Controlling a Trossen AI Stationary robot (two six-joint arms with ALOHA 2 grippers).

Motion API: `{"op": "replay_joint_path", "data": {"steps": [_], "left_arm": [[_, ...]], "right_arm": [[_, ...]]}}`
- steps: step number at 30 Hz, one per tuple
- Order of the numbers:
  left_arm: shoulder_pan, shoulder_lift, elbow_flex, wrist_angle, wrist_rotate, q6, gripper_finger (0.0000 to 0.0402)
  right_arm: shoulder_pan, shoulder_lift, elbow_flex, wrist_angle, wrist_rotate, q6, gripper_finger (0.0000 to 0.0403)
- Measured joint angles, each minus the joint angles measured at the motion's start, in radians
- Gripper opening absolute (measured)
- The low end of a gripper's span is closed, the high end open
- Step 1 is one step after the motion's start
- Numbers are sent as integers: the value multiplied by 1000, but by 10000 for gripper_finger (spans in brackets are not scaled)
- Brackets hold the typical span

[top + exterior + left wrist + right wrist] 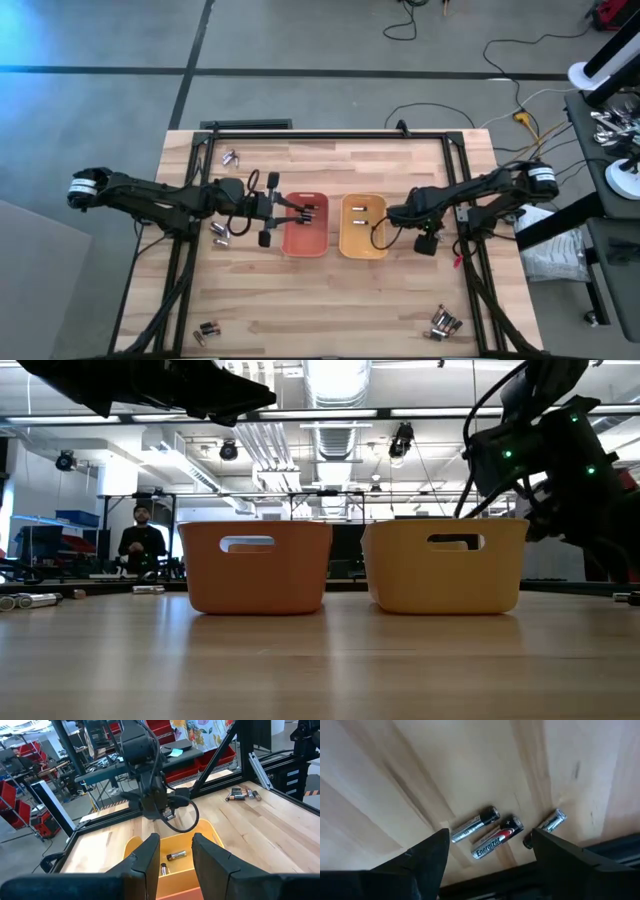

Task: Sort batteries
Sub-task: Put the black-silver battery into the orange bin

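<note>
The orange tray (305, 235) and the yellow tray (363, 240) stand side by side mid-table. Two batteries (176, 855) lie on the yellow tray's floor. My left gripper (176, 840) hovers open over the orange tray (255, 565), with nothing between its fingers. My right gripper (395, 214) is over the wood to the right of the yellow tray. In the right wrist view it (489, 834) is open and empty, and three batteries (495, 840) lie on the wood beyond its fingers.
Loose batteries lie in small groups on the table: far left (230, 157), left of the orange tray (220, 232), near left (205, 330) and near right (445, 322). A black frame (300, 133) borders the table. A person (142, 540) stands in the room behind.
</note>
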Motion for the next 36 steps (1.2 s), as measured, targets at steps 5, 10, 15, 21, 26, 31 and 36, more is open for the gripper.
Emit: {"op": "replay_joint_path", "data": {"steps": [5,10,15,21,26,31,36], "left_arm": [[0,0,0,0,0,0,95],[0,0,0,-13,0,0,95],[0,0,0,-30,0,0,95],[0,0,0,-29,0,0,95],[0,0,0,-29,0,0,95],[0,0,1,-28,0,-3,95],[0,0,1,-28,0,-6,95]], "right_arm": [[2,11,-4,6,29,-64,251],[34,11,-14,18,35,-53,242],[107,13,-14,23,78,-32,252],[191,13,-14,30,104,-61,276],[230,13,-14,48,93,-60,292],[236,33,-14,53,61,-74,297],[235,82,-11,53,52,-97,293]]}}
